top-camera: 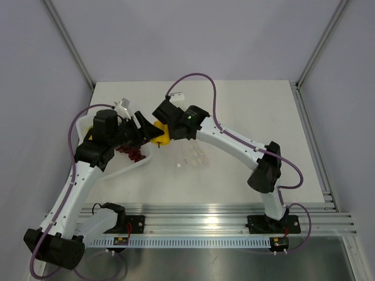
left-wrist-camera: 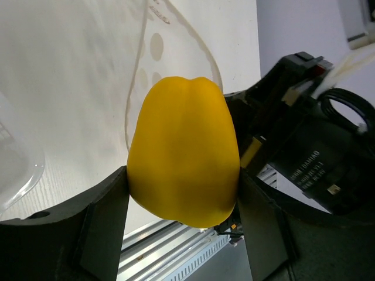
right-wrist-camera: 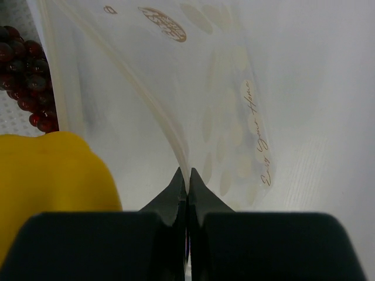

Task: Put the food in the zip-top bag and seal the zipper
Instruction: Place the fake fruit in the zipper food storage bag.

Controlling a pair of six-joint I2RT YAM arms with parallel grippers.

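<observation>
Yellow fruit (left-wrist-camera: 184, 152) held at the mouth of the zip-top bag (right-wrist-camera: 225, 117), not yet inside.

The fruit hangs well above the desk (top-camera: 246, 111), just beside the bag's open edge. The left jaws are spread wide around it and press on both its flanks. The bag hangs from the right jaws, which, pressed nearly together, pinch one lip of its mouth near the zipper (right-wrist-camera: 146, 108). The likely trouble is that the fruit looks broad for so slack an opening. It could catch the loose lip and shove the floppy bag aside, or drag the film out of the thin pinch. The two wrists sit very close, so a knock between them is also possible. Dark red grapes (right-wrist-camera: 23, 76) lie in the white tray (top-camera: 132, 167) nearby.
</observation>
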